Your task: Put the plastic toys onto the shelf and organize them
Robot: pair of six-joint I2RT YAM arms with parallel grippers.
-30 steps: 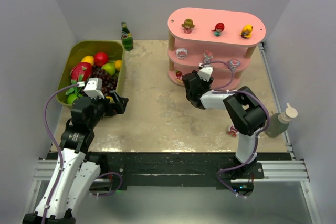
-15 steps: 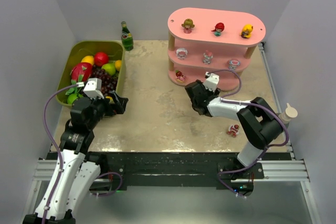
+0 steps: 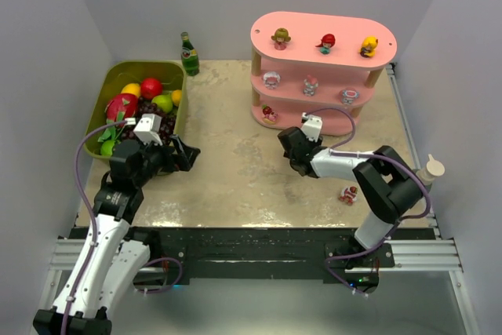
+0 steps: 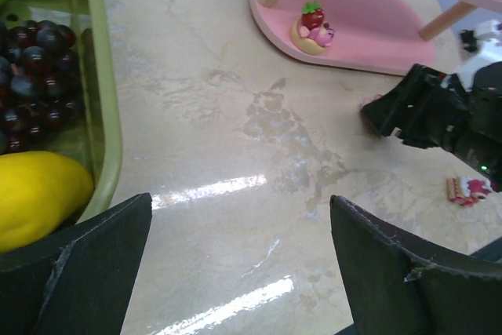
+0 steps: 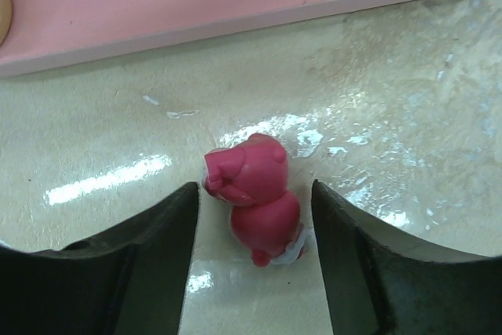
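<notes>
The left gripper (image 3: 187, 156) is spread wide beside the green bin (image 4: 107, 115), holding nothing; the right gripper (image 5: 252, 192) has its fingers apart on both sides of a little shiny pink toy (image 5: 263, 217); it lies on the table (image 3: 235, 182), just in front of the pink shelf (image 3: 345, 33); a red and white toy (image 3: 348, 193) lies further right.

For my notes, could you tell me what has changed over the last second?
The right gripper drew back from the shelf toward the near edge and straddles, open, a pink toy lying on the table. The left gripper, open, edged slightly right. The shelved toys, the loose toy at front right and the fruit bin stayed put.
</notes>
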